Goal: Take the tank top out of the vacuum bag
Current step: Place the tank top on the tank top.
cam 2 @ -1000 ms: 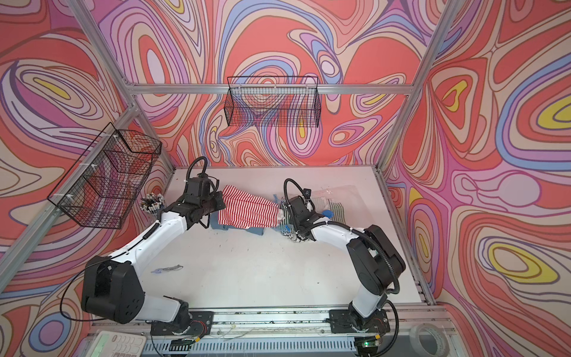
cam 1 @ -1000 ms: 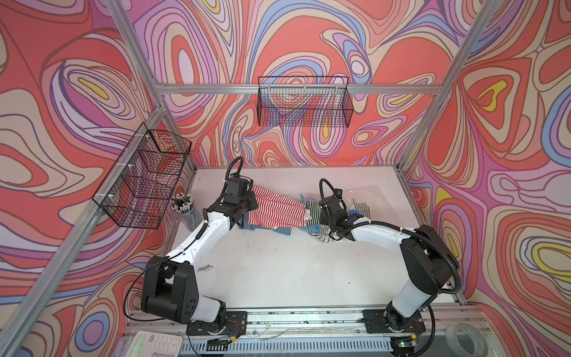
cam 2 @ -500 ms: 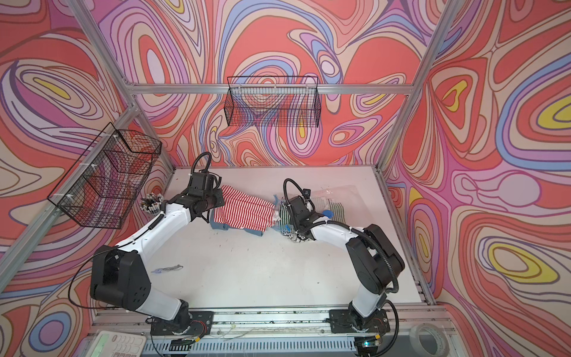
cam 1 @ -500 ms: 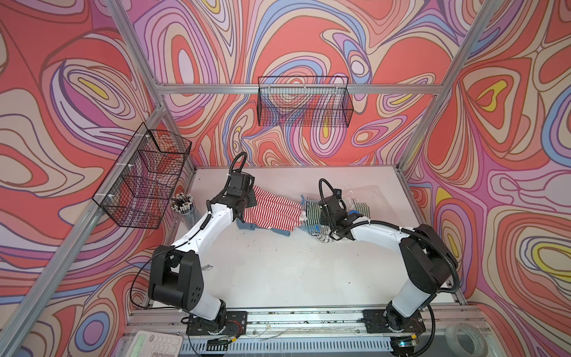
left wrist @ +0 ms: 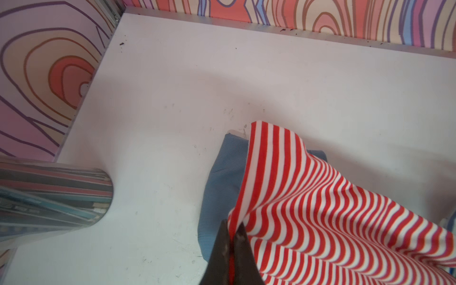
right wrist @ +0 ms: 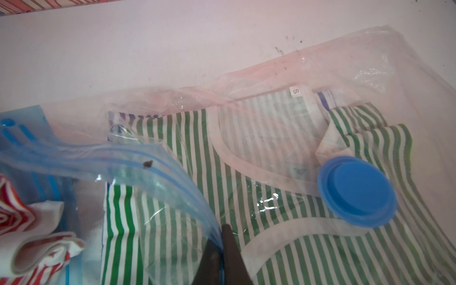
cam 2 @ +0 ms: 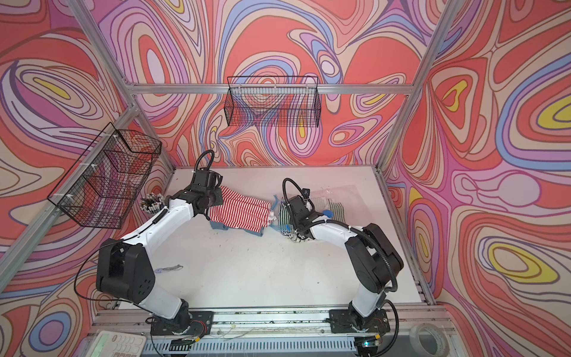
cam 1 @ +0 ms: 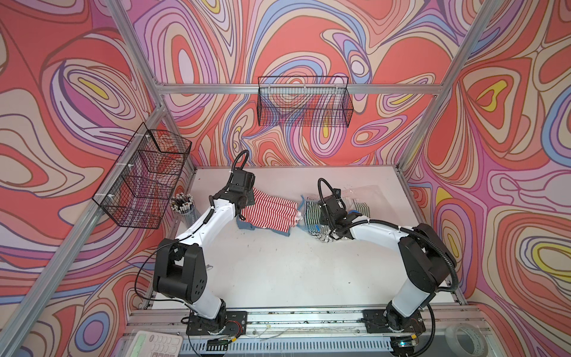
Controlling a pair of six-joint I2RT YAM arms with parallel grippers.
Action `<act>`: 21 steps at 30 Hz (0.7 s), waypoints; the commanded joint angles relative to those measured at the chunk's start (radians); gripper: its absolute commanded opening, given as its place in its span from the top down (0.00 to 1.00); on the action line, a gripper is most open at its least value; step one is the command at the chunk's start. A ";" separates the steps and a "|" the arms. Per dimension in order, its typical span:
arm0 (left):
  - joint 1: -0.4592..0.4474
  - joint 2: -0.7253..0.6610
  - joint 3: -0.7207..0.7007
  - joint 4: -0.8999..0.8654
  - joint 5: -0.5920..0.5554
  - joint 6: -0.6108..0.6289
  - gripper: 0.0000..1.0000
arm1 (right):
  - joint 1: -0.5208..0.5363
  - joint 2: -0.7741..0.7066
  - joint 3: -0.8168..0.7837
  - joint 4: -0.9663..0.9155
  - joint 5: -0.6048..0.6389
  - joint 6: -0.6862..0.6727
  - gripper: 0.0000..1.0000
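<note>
**Desk:** What do both top views show?

**Photographer:** The red-striped tank top (cam 1: pixel 272 213) lies stretched across the white table (cam 1: pixel 278 262) between the two arms. The clear vacuum bag (cam 1: pixel 361 193) lies flat by the right arm, towards the back right. The top's far end reaches the bag's mouth, but I cannot tell whether it is inside. From up there the wrists hide both sets of jaws.

**Desk:** And the wrist cameras?

**Photographer:** The left gripper (left wrist: pixel 230 237) is closed tight on a fold of the red-striped fabric, which is lifted off the table. A blue cloth (left wrist: pixel 222 177) lies under it. The right gripper (right wrist: pixel 222 237) is pinched shut on the bag at its light-blue zip strip (right wrist: pixel 148 158). Only this view shows clearly what is in the bag: a green-striped garment (right wrist: pixel 172 197) under the plastic, with the round blue valve cap (right wrist: pixel 357 191) sitting over it.
</note>
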 commanded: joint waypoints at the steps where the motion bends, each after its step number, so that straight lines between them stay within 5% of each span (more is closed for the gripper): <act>1: 0.009 0.028 0.033 -0.024 -0.093 0.033 1.00 | -0.012 0.016 0.023 -0.032 0.053 -0.013 1.00; 18: 0.010 0.275 0.139 -0.051 -0.203 0.055 0.99 | -0.012 -0.013 0.045 -0.091 0.106 -0.034 1.00; 21: 0.012 0.286 0.154 -0.058 -0.219 0.066 0.62 | -0.011 -0.017 0.053 -0.108 0.108 -0.031 1.00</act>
